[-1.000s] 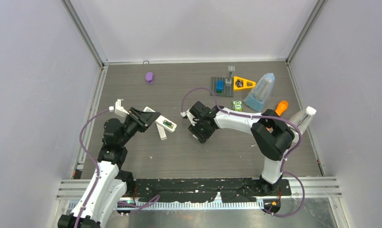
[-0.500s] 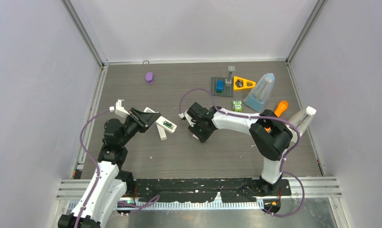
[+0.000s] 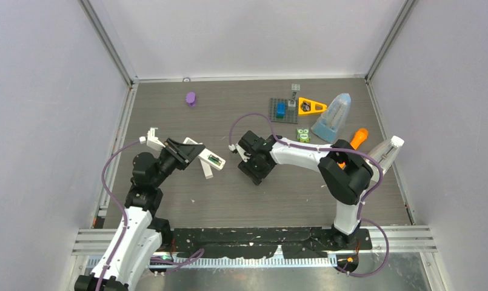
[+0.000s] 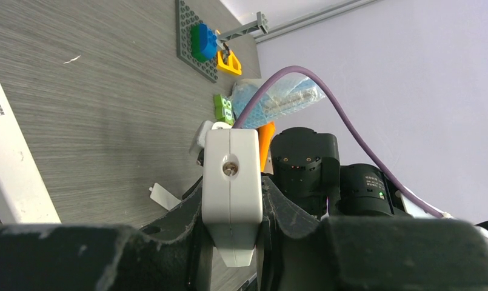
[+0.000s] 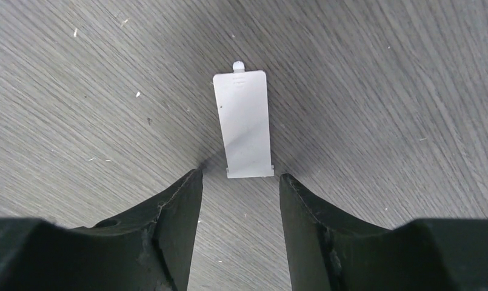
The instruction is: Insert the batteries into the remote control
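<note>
Grey table point(image 3: 290, 194), white open-backed remote point(image 3: 213, 159)

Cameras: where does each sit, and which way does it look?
Top external: above, behind both arms, looking down on them and the table.
Left wrist: along the left gripper, shut on a white remote.
Right wrist: looks down past the open right gripper at a battery cover.
Shared: top and left wrist show the brick plate.

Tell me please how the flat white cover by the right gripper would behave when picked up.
The cover looks thin and lies flat on the table, so it is probably light but awkward to pinch from above. Its smooth plastic may slide if pushed. The small tab could snap.
</note>
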Robot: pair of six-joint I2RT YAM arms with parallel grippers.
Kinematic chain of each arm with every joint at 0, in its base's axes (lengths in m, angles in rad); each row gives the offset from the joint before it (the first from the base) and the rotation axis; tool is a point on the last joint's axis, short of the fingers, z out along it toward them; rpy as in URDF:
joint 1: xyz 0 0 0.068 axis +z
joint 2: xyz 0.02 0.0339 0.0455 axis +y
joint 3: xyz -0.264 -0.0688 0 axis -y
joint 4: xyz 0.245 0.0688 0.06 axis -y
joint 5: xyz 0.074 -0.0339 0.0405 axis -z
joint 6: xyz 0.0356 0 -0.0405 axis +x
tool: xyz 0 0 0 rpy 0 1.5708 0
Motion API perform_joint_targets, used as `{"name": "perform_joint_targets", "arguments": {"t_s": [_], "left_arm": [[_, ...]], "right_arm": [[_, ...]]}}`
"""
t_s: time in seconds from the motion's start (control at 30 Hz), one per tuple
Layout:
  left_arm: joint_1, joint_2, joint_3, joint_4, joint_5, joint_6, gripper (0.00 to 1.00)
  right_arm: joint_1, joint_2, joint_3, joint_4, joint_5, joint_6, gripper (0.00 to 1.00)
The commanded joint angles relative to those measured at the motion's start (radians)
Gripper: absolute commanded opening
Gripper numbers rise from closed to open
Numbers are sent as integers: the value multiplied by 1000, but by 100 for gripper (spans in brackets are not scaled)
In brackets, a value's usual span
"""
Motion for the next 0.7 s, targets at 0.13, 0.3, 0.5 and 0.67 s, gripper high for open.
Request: {"name": "perform_joint_targets", "arguments": {"t_s": [0.13, 0.3, 0.5, 0.67], "left_arm": [[9, -24, 2, 42, 17, 11, 0], [11, -24, 4, 42, 19, 11, 0], [11, -27, 7, 39, 18, 10, 0], [12, -23, 4, 38, 18, 16, 0]], "right_arm": [[4, 66, 90, -103, -45, -15, 52], [4, 112, 112, -113, -16, -24, 48], [4, 136, 122, -118, 2, -18, 38], [6, 75, 61, -33, 80, 5, 26]]}}
